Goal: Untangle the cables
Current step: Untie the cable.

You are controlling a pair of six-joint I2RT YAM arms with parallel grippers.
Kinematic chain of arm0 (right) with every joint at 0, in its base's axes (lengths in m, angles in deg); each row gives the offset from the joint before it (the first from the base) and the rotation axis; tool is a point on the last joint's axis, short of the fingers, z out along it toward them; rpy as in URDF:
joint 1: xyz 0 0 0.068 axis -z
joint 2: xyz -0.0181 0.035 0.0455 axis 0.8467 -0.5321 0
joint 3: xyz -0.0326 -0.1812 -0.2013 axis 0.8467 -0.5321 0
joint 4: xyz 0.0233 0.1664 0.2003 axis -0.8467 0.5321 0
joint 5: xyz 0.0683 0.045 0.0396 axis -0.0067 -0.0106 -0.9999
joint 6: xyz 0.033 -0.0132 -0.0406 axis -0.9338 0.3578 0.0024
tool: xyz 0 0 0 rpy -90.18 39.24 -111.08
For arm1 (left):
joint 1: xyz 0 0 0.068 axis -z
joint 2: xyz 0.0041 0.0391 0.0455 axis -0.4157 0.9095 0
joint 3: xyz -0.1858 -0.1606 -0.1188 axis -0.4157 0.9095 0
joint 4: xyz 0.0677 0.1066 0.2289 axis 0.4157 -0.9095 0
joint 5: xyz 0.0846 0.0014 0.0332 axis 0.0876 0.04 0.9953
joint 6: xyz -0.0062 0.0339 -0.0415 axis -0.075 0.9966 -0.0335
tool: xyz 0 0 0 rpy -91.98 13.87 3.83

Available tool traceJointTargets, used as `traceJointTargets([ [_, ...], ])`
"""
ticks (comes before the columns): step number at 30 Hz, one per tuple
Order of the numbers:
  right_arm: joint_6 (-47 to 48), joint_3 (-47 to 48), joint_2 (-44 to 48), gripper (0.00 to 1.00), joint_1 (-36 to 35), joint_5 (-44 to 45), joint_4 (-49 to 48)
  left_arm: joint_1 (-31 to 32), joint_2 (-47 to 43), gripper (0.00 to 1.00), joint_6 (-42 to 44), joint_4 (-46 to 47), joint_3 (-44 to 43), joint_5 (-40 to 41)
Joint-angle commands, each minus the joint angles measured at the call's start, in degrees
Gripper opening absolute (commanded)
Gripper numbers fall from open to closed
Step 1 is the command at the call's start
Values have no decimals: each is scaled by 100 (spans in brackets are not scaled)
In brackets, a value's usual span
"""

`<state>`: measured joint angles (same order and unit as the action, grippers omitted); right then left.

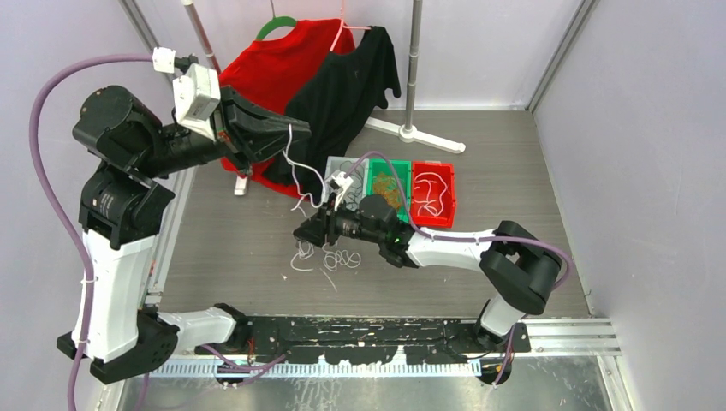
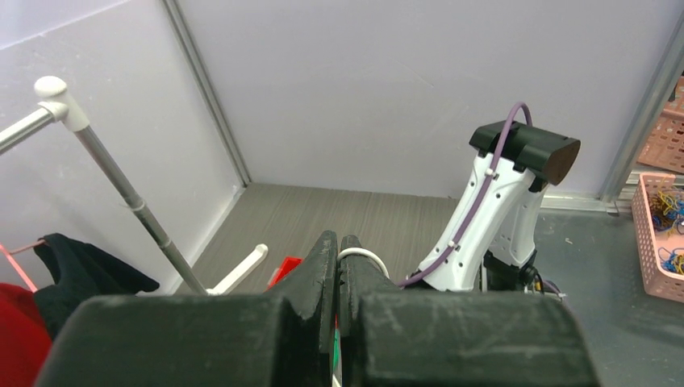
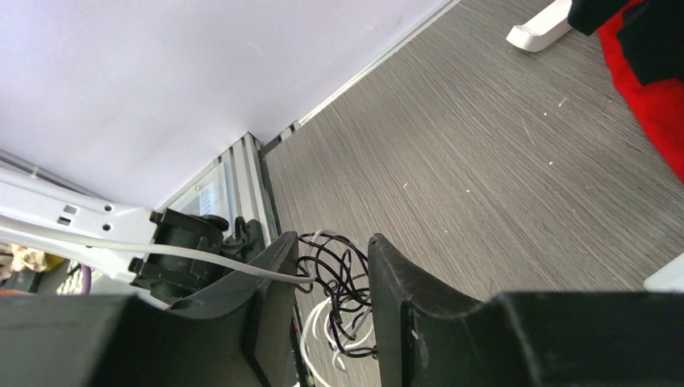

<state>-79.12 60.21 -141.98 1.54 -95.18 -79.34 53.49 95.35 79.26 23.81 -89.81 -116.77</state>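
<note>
Cable point(image 2: 361, 251) hangs clamped in raised left pincer point(image 2: 339, 240); low right pincer point(image 3: 331, 242) gapes around tangle point(image 3: 343, 278).

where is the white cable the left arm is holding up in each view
top external: white cable centre, hanging from left gripper
left wrist: white cable bottom centre, pinched between the fingers
right wrist: white cable lower left, running to the jaw gap
shared landmark: red shirt

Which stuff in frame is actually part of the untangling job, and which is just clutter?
Job:
white cable in left gripper
black-and-white tangle at right gripper
loose white cables
green bin, red bin

Clutter:
red shirt
black shirt
green hanger
rack pole
</note>
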Motion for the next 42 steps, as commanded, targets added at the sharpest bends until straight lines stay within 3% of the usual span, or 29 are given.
traceJointTargets([
  [1, -291, -77, -95, 42, -22, 201, -618, 25, 103, 0, -94, 221, -515, 46],
  [9, -857, -544, -656, 41, -24, 461, -980, 21, 649, 0, 238, 46, -1871, 318],
  [14, -1170, -642, -871, 42, -25, 590, -1027, 25, 730, 0, 689, 191, -2250, 760],
  [18, -1017, -637, -849, 46, -95, 992, -440, 25, 686, 0, 1156, 799, -2227, 1549],
  [22, -954, -721, -830, 50, -175, 1215, -334, 23, 611, 0, 1791, 2019, -2029, 2588],
  [29, -809, -741, -830, 56, -244, 1346, -184, 25, 913, 0, 2667, 3163, -2474, 2960],
  [39, -737, -808, -832, 56, -275, 1513, -122, 25, 993, 0, 3249, 4203, -2298, 3316],
  [42, -785, -863, -862, 55, -283, 1560, -117, 28, 1402, 0, 3455, 4501, -3063, 3331],
])
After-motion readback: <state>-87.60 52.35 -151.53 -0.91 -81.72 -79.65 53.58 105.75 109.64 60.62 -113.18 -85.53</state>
